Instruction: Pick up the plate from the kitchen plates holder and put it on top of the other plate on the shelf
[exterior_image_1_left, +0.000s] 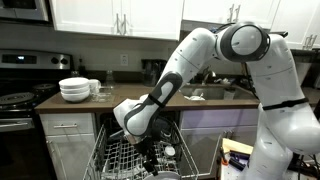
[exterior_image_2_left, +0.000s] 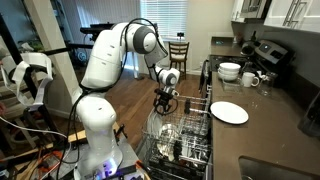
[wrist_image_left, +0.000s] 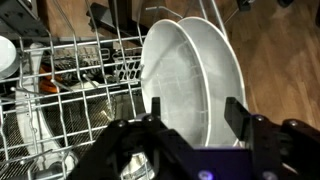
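Observation:
Two white plates (wrist_image_left: 185, 70) stand upright side by side in the grey wire dish rack (wrist_image_left: 70, 75). My gripper (wrist_image_left: 193, 115) is open just above them, one finger on each side of the pair, and holds nothing. In both exterior views the gripper (exterior_image_1_left: 152, 152) (exterior_image_2_left: 163, 104) hangs low over the pulled-out rack (exterior_image_1_left: 118, 158) (exterior_image_2_left: 190, 135). The other plate (exterior_image_2_left: 228, 112), small, flat and white, lies on the dark brown countertop (exterior_image_2_left: 272, 125). In an exterior view the countertop (exterior_image_1_left: 120, 102) shows, but that plate is hidden.
A stack of deeper white bowls (exterior_image_1_left: 73, 90) (exterior_image_2_left: 230, 71) and a mug (exterior_image_2_left: 250, 79) stand on the counter near the stove (exterior_image_1_left: 20, 95). The rack holds other dishes and cutlery (wrist_image_left: 100, 75). A wooden chair (exterior_image_2_left: 179, 50) stands on the floor beyond.

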